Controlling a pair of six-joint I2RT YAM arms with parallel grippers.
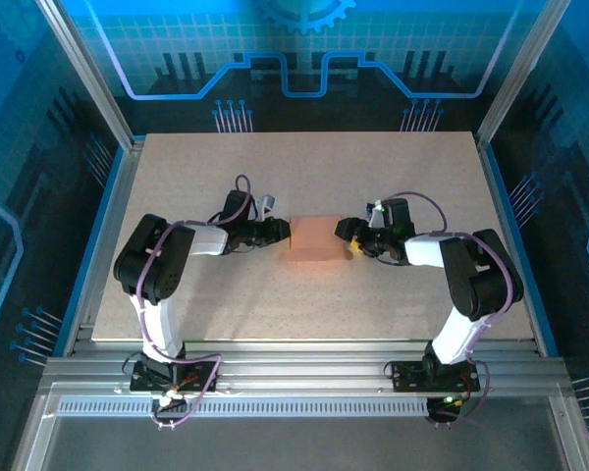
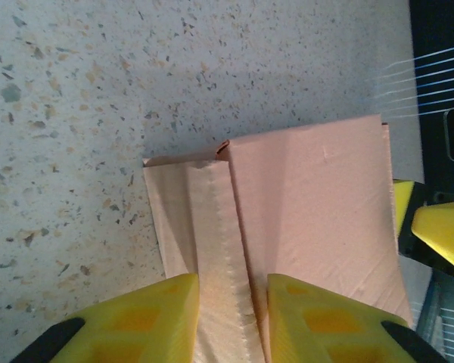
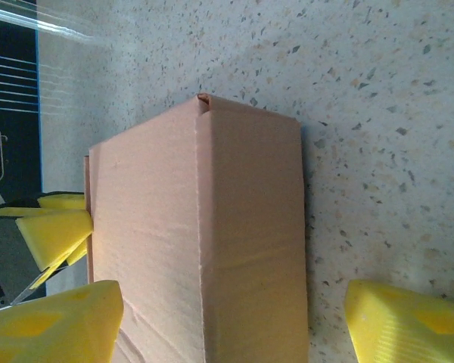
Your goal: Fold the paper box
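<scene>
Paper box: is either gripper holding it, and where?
Left gripper appears to pinch the paper box by its end flap; right gripper straddles it open, not gripping.

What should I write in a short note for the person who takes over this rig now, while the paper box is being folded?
Left gripper: nearly shut, and it appears to pinch a pale side strip of the paper box at its left end.
Right gripper: open, with a finger on each side of the box's right end, not gripping.
Box: in the middle of the table, between the two arms.
Done: the box is raised, with its top and side walls formed.
Left: probably the left end. Whether the ends are closed cannot be told.
</scene>
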